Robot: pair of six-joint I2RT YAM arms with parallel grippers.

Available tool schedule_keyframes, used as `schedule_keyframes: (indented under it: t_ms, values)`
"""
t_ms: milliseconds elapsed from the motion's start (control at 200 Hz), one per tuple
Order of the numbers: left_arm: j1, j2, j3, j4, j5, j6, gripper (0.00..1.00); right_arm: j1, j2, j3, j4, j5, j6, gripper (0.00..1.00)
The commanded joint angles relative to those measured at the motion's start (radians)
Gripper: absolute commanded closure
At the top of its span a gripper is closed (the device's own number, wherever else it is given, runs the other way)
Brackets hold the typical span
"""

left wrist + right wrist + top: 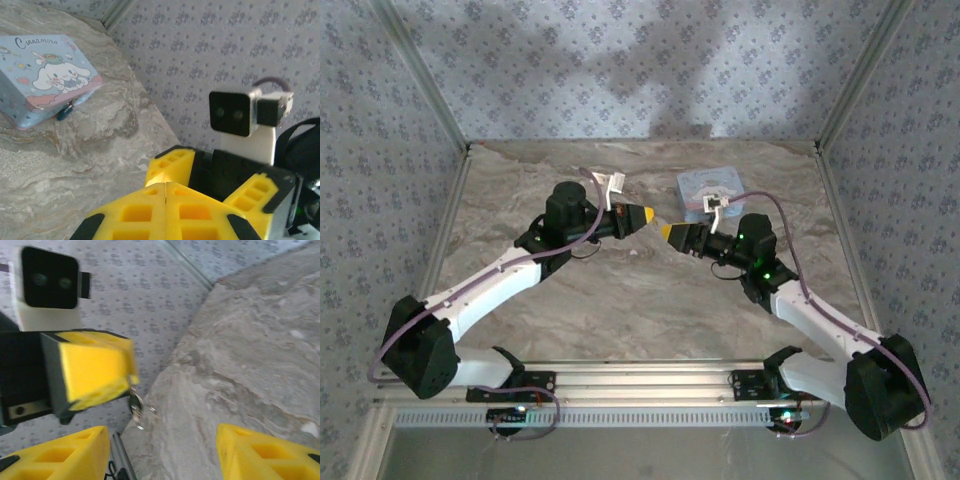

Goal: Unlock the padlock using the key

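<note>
The left gripper (pixel 165 196) is closed on the key (pixel 135 409), which dangles roughly upright below its tip, between the partly open fingers of the right gripper (pixel 161 434). The padlock (pixel 64 112) hangs at the front edge of the tin (pixel 47 75), upper left in the left wrist view and off to the side of the key. In the top view the tin sits just behind the right gripper, so that arm is probably nearer.
</note>
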Motion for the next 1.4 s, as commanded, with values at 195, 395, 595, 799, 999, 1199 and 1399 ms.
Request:
schedule_keyframes:
  t_ms: [195, 395, 595, 799, 999, 1199, 1399]
  values:
    - [-0.001, -0.022, 0.009, 0.008, 0.063, 0.052, 1.0, 0.028, 0.063, 0.03, 0.119, -0.076, 0.034, 0.44]
    - [-0.001, -0.022, 0.008, 0.01, 0.064, 0.047, 1.0, 0.038, 0.076, 0.032, 0.119, -0.058, 0.033, 0.53]
    - [-0.001, -0.022, 0.004, 0.013, 0.066, 0.046, 1.0, 0.04, 0.081, 0.04, 0.115, -0.043, 0.035, 0.61]
    - [-0.002, -0.022, 0.003, 0.015, 0.069, 0.046, 1.0, 0.044, 0.101, 0.054, 0.118, -0.044, 0.039, 0.65]
    - [-0.002, -0.023, 0.001, 0.014, 0.065, 0.046, 1.0, 0.048, 0.105, 0.053, 0.12, -0.039, 0.039, 0.76]
    - [-0.001, -0.027, 0.001, 0.007, 0.047, 0.047, 1.0, 0.045, 0.092, 0.034, 0.108, -0.024, 0.036, 0.87]
    - [0.005, -0.039, -0.01, 0.003, 0.004, 0.039, 1.0, 0.035, 0.063, 0.009, 0.085, -0.013, 0.033, 0.95]
